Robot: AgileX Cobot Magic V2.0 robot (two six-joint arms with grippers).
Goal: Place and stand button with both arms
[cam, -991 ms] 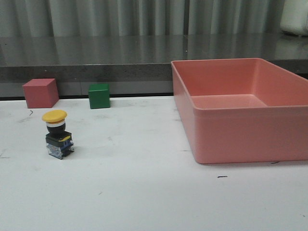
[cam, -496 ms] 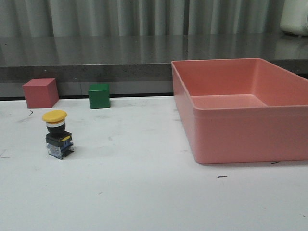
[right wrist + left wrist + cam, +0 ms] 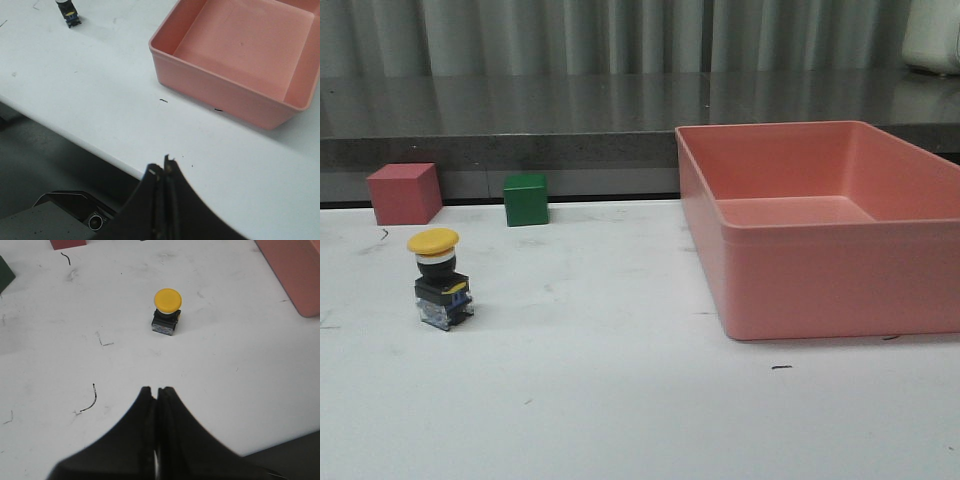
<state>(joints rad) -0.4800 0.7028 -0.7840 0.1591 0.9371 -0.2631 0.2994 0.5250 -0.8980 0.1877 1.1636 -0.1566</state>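
Note:
The button (image 3: 440, 281) stands upright on the white table at the left, yellow cap on top, black base with blue parts below. It also shows in the left wrist view (image 3: 166, 311) and at the edge of the right wrist view (image 3: 68, 14). My left gripper (image 3: 156, 390) is shut and empty, well back from the button. My right gripper (image 3: 161, 167) is shut and empty, near the table's front edge. Neither arm shows in the front view.
A large pink bin (image 3: 820, 235) stands at the right, also seen in the right wrist view (image 3: 235, 55). A pink cube (image 3: 405, 193) and a green cube (image 3: 526, 199) sit at the back left. The table's front edge (image 3: 75, 135) lies close to my right gripper.

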